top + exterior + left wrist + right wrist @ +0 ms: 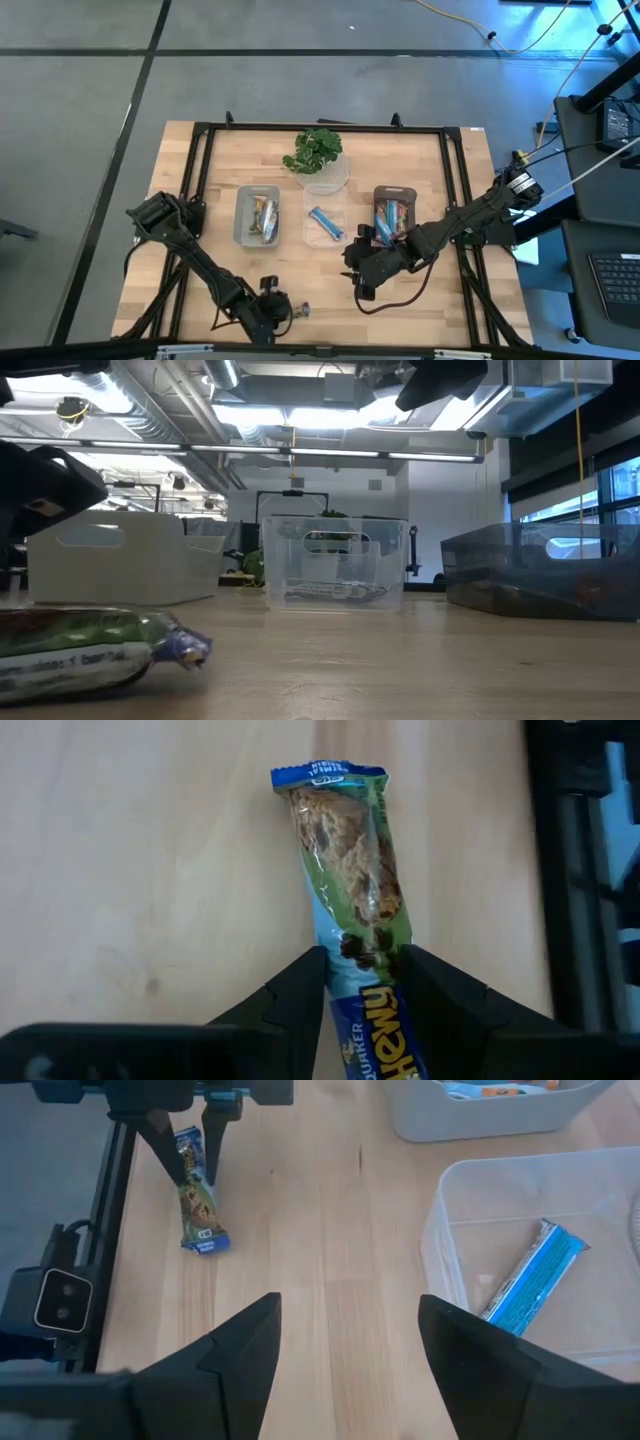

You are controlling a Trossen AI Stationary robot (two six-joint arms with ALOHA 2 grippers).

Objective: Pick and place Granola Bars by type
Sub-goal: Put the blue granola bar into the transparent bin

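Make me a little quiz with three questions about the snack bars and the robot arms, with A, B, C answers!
1. Where is the left gripper?
A. Over the plant
B. At the table's near edge, at a green bar
C. Inside the dark bin

2. How many bars lie in the clear middle bin?
A. One
B. Four
C. None

3. How do the right gripper's jaws stand?
A. Shut on a blue bar
B. Shut on the plant
C. Open, holding nothing

Answers: 1 B, the left wrist view shows its jaws on either side of the green bar on the wood. 2 A, a single blue bar lies there. 3 C, bare table shows between its spread jaws.
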